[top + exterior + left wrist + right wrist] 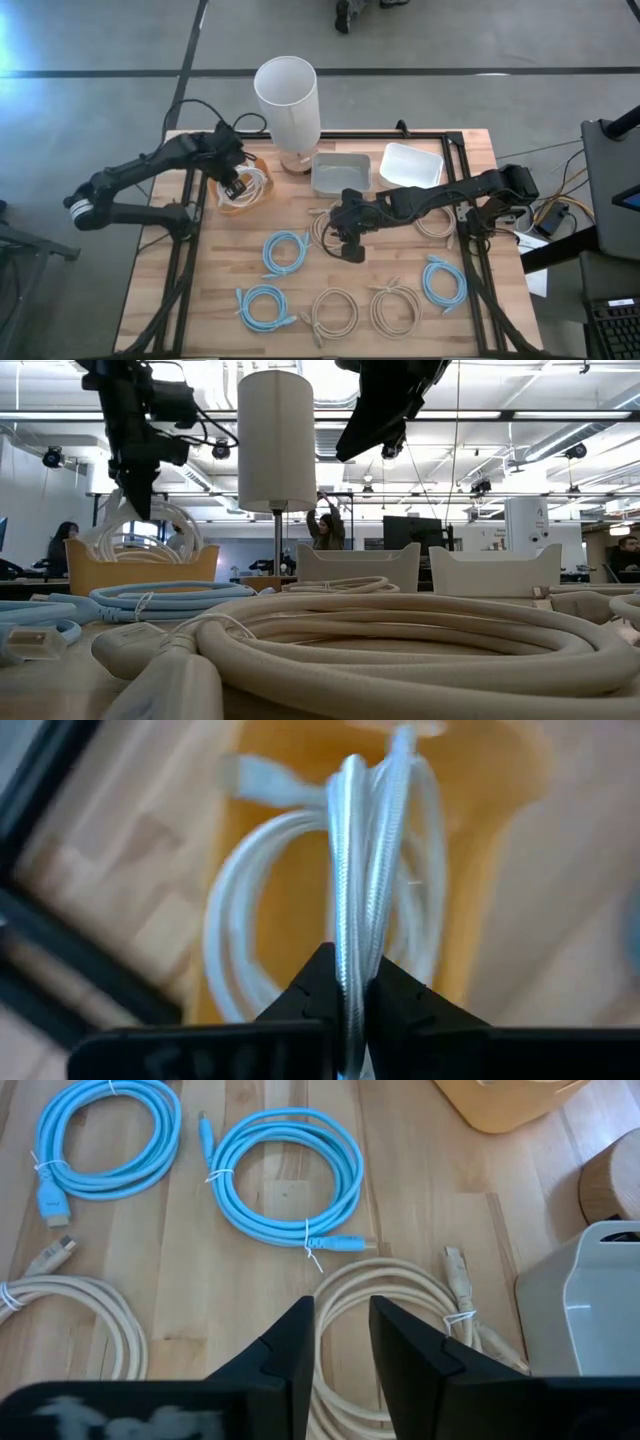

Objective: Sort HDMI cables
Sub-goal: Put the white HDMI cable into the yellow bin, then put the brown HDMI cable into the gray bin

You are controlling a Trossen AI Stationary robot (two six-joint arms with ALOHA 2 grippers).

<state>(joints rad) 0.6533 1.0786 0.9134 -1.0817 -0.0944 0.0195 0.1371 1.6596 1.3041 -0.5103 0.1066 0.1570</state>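
My left gripper (238,186) is over the orange tray (228,203) at the table's far left, shut on a white HDMI cable coil (256,184). My right gripper (350,250) hangs open above the table's middle, raised clear over a beige coil (400,1315) and touching nothing. Three light blue coils (285,251) (263,305) (443,282) and three more beige coils (333,312) (395,306) (435,222) lie flat on the wooden table. My left gripper pinches several strands of the white coil's upper arc (352,945) between its two fingertips (395,985), coming from above and pointing down. The coil hangs on edge below the fingers (150,525), with its lower part inside the orange tray (140,572).
A tall white cylinder (287,95) stands on a wooden base at the far edge, with a grey tray (340,172) and a white tray (411,165) to its right. A black frame (465,215) runs along the table's sides. People show in the room beyond.
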